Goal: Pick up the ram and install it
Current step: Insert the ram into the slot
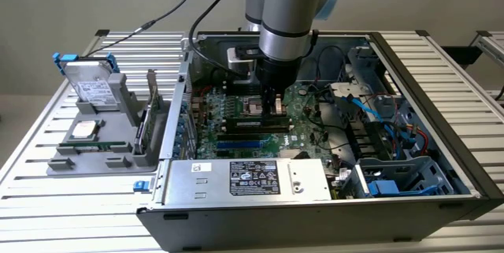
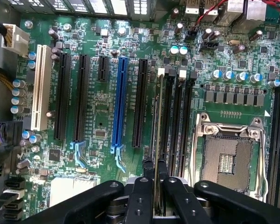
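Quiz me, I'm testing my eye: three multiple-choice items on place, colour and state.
1. The black gripper is: A over the grey tray; B inside the open metal computer case, over the green motherboard; C above the power supply.
2. The long plastic slot between black expansion slots is: A blue; B red; C yellow.
3. The gripper is: A open, empty; B shut on a cable; C shut on the thin green ram stick.
B: the arm reaches into the case. A: it shows blue. C: its fingers pinch the stick.
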### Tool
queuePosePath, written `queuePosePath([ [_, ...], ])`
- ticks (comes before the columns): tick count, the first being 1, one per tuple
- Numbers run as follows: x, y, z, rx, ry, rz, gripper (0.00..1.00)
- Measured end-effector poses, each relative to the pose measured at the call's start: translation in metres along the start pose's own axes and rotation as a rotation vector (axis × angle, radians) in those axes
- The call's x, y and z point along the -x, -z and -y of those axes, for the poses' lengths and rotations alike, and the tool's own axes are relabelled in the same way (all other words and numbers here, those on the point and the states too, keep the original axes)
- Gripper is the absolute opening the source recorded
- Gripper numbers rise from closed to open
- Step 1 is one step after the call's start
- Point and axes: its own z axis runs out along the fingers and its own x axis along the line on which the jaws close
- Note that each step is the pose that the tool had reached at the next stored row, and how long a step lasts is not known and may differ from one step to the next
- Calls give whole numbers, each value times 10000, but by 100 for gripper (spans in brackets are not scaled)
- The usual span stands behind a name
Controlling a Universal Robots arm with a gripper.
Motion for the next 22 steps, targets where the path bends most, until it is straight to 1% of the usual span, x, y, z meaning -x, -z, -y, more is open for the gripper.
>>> queuePosePath([
  [2, 0, -1, 0, 0, -4, -1, 13],
  [5, 0, -6, 0, -24, -10, -3, 13],
  [22, 3, -28, 2, -40, -141, 7, 13],
])
